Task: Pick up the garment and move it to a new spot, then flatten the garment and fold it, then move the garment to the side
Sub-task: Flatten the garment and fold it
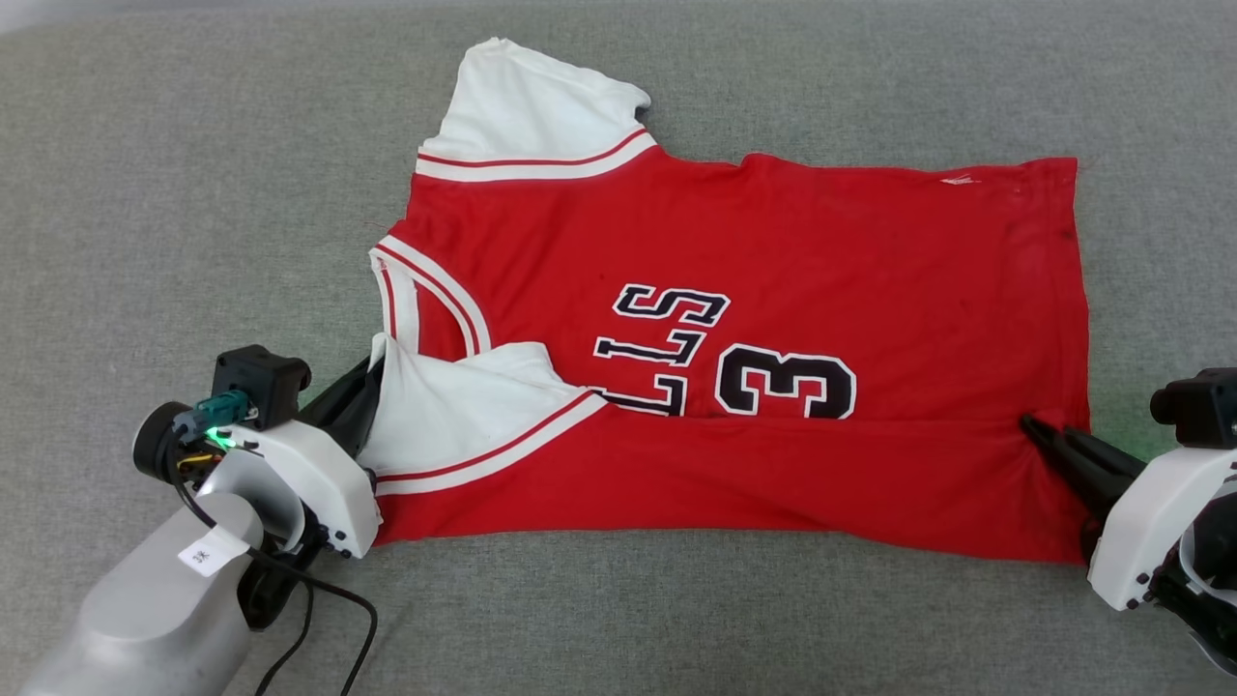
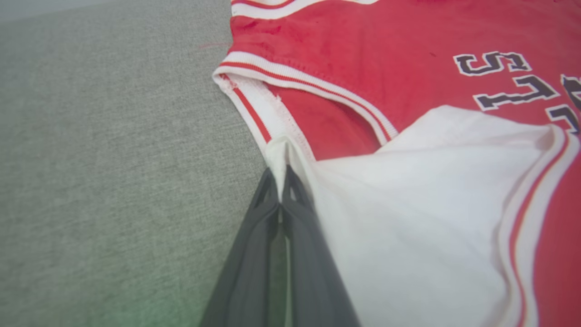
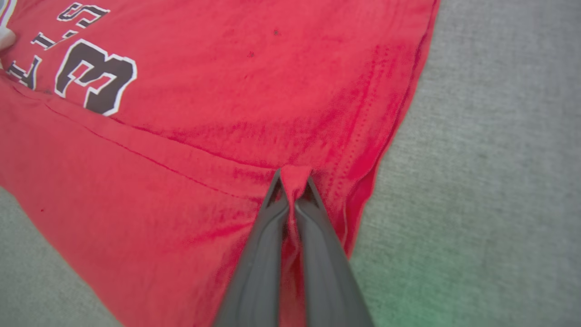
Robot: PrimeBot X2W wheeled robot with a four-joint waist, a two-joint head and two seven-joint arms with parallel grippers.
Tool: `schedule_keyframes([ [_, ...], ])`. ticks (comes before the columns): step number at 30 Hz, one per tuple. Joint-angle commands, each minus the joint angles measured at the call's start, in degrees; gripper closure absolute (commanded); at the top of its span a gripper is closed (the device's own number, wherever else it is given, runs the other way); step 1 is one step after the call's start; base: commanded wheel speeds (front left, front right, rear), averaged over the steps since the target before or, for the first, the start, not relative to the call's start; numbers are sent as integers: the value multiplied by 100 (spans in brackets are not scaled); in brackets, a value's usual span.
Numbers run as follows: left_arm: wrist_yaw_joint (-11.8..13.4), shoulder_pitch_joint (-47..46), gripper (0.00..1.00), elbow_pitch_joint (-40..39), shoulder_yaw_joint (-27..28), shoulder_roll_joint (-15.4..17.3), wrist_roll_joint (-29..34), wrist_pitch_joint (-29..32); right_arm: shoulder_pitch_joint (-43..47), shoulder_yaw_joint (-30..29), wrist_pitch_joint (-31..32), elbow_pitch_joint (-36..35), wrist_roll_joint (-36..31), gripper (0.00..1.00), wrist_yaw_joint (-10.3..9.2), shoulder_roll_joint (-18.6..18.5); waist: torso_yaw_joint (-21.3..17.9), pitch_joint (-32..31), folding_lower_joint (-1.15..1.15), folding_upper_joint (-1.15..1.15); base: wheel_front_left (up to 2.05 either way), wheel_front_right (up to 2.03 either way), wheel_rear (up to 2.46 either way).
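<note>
The garment (image 1: 792, 261), a red jersey with white sleeves and black lettering, lies sideways on the grey surface, collar to the left and hem to the right. Its near long edge is folded up over the chest, covering part of the lettering. My left gripper (image 1: 372, 372) is shut on the garment at the folded white sleeve beside the collar; the left wrist view has white cloth (image 2: 408, 218) pinched between my left gripper (image 2: 281, 175) tips. My right gripper (image 1: 1032, 425) is shut on the garment near the hem, a red fold (image 3: 295, 179) caught between my right gripper (image 3: 294, 181) tips.
Grey fabric (image 1: 193, 193) covers the whole surface around the garment, with open room on the left, far side and near side. A black cable (image 1: 329, 599) loops from my left forearm over the near-left surface.
</note>
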Motion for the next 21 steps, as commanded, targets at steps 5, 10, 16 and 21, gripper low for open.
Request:
schedule_keyframes([
  [5, -160, -58, 96, 572, -59, -264, -50, -140, -113, 91, -185, 273, 50, 87, -9, 58, 47, -103, -1, 0, 0, 0, 0],
  [10, -222, -220, 0, 844, 0, -337, 39, -292, -80, 84, -381, 321, 80, 0, -8, 16, 100, -357, -1, 0, 0, 0, 0],
  [16, -240, -408, 0, 752, 148, -166, 115, -355, 85, 83, -544, 280, 89, 0, -8, -25, 189, -723, -1, 0, 0, 0, 0],
  [21, -261, -600, 0, 438, 187, 30, 49, -111, 189, 73, -582, 230, 79, 0, -8, -57, 272, -941, -1, 0, 0, 0, 0],
])
